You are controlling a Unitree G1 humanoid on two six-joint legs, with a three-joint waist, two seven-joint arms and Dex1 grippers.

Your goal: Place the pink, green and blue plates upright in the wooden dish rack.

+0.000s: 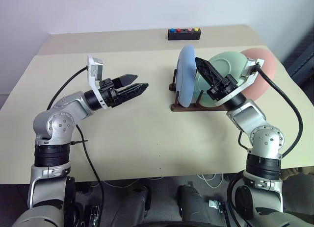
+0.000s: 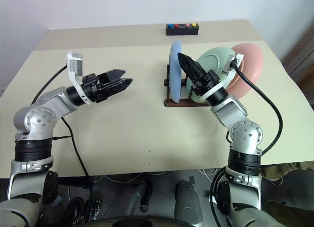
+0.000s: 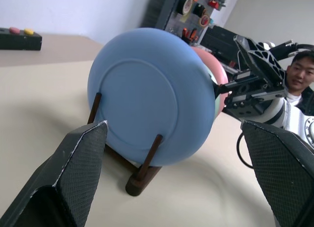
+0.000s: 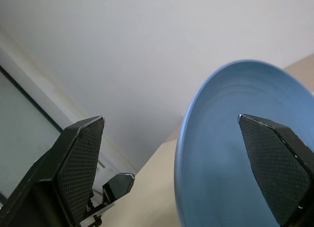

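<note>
Upright, three round matte plates (image 1: 186, 72) in dark wooden rack (image 1: 184, 107); both ridged black claws (image 1: 135, 85) (image 2: 186, 65) agape.

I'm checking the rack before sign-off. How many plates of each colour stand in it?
blue plate: 1
green plate: 1
pink plate: 1
Total: 3, all upright in the wooden dish rack.

Three plates (image 1: 187, 75) upright in rack (image 1: 182, 107)

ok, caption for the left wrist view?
Blue plate upright in the rack, seen between the open left gripper fingers.
</note>
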